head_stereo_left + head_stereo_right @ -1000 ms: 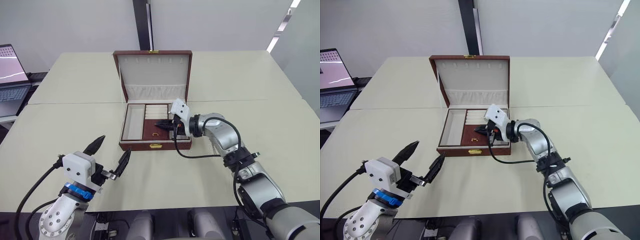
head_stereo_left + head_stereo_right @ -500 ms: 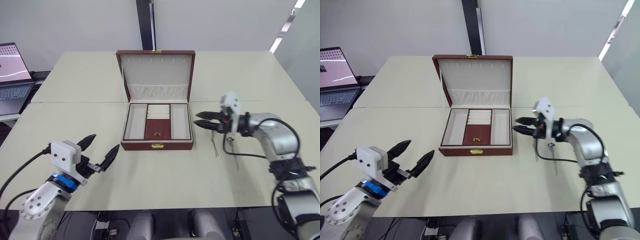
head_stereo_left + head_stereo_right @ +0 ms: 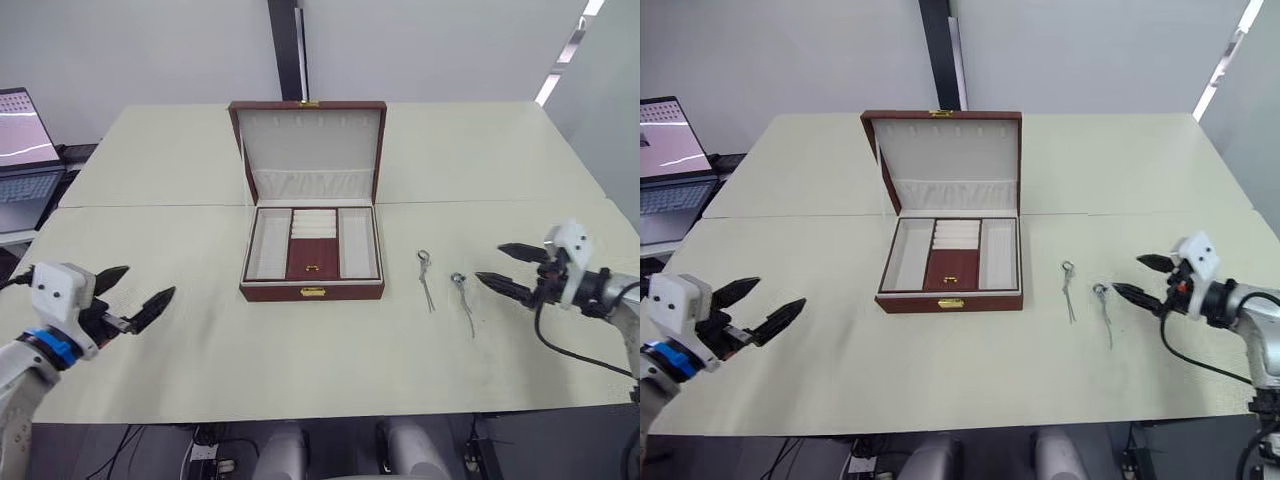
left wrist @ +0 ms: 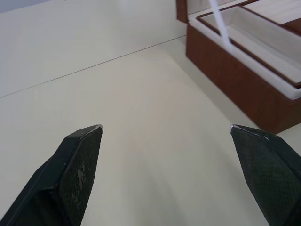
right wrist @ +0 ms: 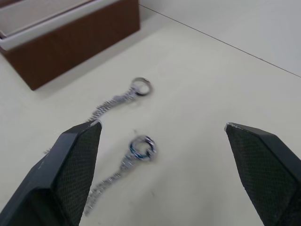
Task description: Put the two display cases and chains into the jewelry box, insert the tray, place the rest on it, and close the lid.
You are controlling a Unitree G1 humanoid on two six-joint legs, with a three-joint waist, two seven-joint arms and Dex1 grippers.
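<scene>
No legible text or labels.

Your two head views look forward and down from above the near edge of the surface (image 3: 330, 350), both centred on the open jewelry box (image 3: 311, 258). Your left wrist view sits low and close, facing the box's left front corner. Your right wrist view, equally low, faces the chains (image 5: 117, 162) beside the box's right corner, sharing it with the head views.

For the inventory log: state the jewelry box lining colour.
Cream; the jewelry box lining shows best in the left eye view.
</scene>
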